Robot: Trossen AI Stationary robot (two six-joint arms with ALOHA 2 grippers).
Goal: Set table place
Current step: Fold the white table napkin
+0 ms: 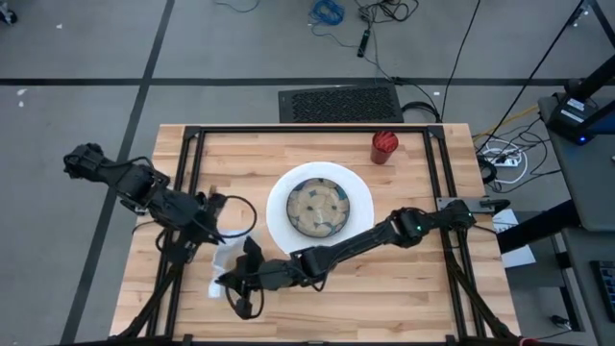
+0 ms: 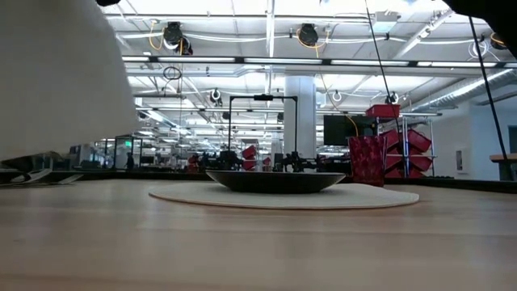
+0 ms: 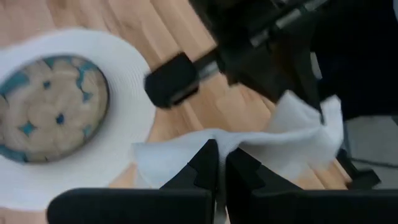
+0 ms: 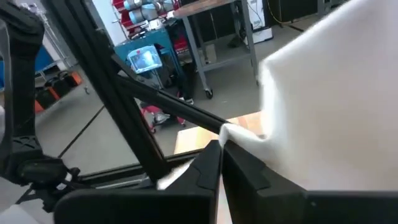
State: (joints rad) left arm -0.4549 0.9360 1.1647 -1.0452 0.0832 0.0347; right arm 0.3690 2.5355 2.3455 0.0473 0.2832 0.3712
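Near the table's point(image 1: 404, 279) front-left, both arms pinch a white napkin point(image 3: 292, 134).

Bright, even ceiling strip lighting throughout; both wrist views are motion-blurred, shadows soft.

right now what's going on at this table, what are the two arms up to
Both arms are working on a white napkin at the front left of the wooden table. The left gripper is shut on one edge of it, and the right gripper is shut on another part. A white round placemat with a patterned bowl on it sits in the middle, and a red cup stands at the back right.
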